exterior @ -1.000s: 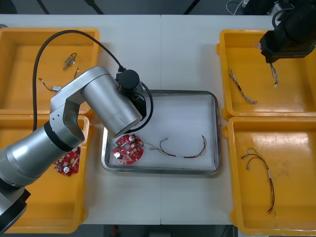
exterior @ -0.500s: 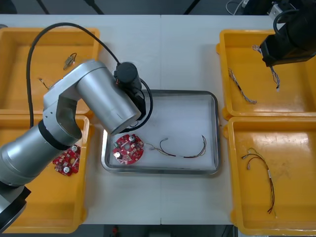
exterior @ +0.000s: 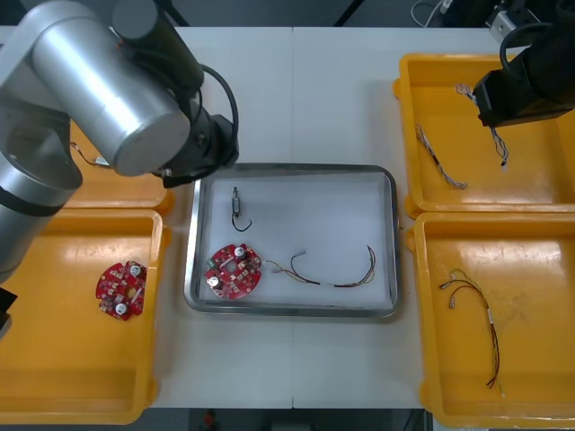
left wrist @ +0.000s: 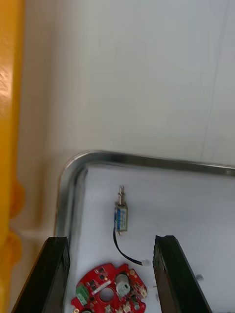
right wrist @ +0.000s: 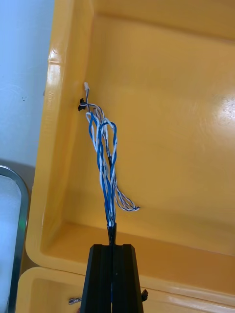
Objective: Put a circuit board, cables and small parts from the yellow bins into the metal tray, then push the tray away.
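Note:
The metal tray (exterior: pixel 388 235), white inside, holds a round red circuit board (exterior: pixel 233 270), a red and yellow cable (exterior: pixel 328 272) and a small metal part (exterior: pixel 235 202) with a short black lead. My left gripper (left wrist: pixel 110 239) hovers open above the tray's far left corner. The small metal part (left wrist: pixel 120 216) lies free beyond its fingertips, and the circuit board (left wrist: pixel 108 293) sits between the fingers lower down. My right gripper (right wrist: pixel 112 244) is shut on a twisted blue and white cable (right wrist: pixel 105 161), which dangles over the far right yellow bin (exterior: pixel 539 180).
A second blue and white cable (exterior: pixel 438 160) lies in the far right bin. The near right bin (exterior: pixel 539 377) holds a thin cable (exterior: pixel 472 305). Another circuit board (exterior: pixel 121 289) rests in the near left bin (exterior: pixel 54 377). The bulky left arm (exterior: pixel 108 81) covers the far left bin.
My left gripper opened and let go of the small metal part in the tray. The left arm then rose and drew back toward the far left. The right gripper kept its cable.

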Robot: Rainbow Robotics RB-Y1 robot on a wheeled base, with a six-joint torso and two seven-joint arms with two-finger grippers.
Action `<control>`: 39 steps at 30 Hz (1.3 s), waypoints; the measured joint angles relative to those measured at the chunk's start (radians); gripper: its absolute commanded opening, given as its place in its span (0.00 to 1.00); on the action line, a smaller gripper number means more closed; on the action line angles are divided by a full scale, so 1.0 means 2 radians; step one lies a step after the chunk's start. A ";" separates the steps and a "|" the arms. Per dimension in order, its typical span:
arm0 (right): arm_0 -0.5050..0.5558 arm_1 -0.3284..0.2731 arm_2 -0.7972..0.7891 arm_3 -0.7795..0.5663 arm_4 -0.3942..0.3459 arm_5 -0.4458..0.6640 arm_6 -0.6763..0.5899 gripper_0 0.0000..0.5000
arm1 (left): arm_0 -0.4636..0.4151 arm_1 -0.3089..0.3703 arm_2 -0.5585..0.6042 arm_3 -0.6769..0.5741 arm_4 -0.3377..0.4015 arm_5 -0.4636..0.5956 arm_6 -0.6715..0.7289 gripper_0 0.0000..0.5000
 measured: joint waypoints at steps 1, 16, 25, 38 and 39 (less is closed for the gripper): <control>0.000 0.000 0.000 0.000 -0.002 0.000 0.000 0.00 | -0.003 0.006 0.007 0.000 0.001 0.000 -0.006 1.00; 0.001 0.000 0.030 -0.064 -0.065 0.000 0.000 0.00 | -0.047 0.079 0.114 0.105 0.108 -0.007 -0.236 1.00; 0.001 -0.002 0.135 -0.126 -0.101 0.000 0.000 0.00 | -0.048 0.106 0.147 0.201 0.136 -0.051 -0.237 1.00; 0.001 -0.004 0.252 -0.170 -0.122 -0.014 0.039 0.00 | -0.057 0.123 0.149 0.304 0.095 -0.075 -0.236 1.00; 0.001 -0.004 0.260 -0.170 -0.121 -0.021 0.044 0.00 | -0.057 0.123 0.149 0.308 0.093 -0.075 -0.236 1.00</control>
